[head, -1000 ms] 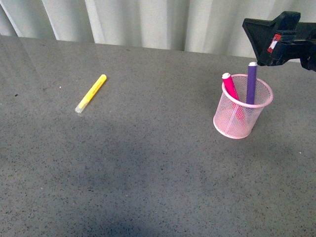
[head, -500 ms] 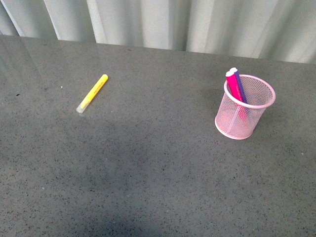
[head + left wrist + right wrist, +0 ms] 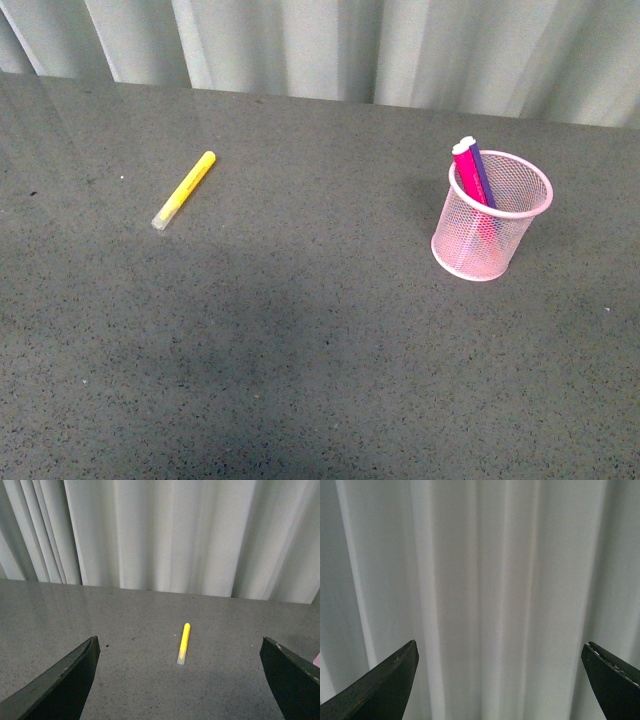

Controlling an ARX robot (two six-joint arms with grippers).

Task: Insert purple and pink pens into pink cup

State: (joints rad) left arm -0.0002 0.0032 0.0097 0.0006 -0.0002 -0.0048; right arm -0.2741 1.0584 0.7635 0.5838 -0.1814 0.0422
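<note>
Both pens, pink pen & purple pen, standing in pink cup, far from either tool. Left tool, right tool: spread wide, holding nothing. Risk: stray return sweep tipping cup; yellow pen ahead of left tool, not to be grabbed.

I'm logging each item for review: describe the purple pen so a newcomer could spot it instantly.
On the grey table, look to the right side for the round pink cup of wire mesh. Two pens stand in it, leaning together against its left rim. The purple pen is the dark one behind the pink pen; the only other pen, the yellow pen, lies flat far to the left.
</note>
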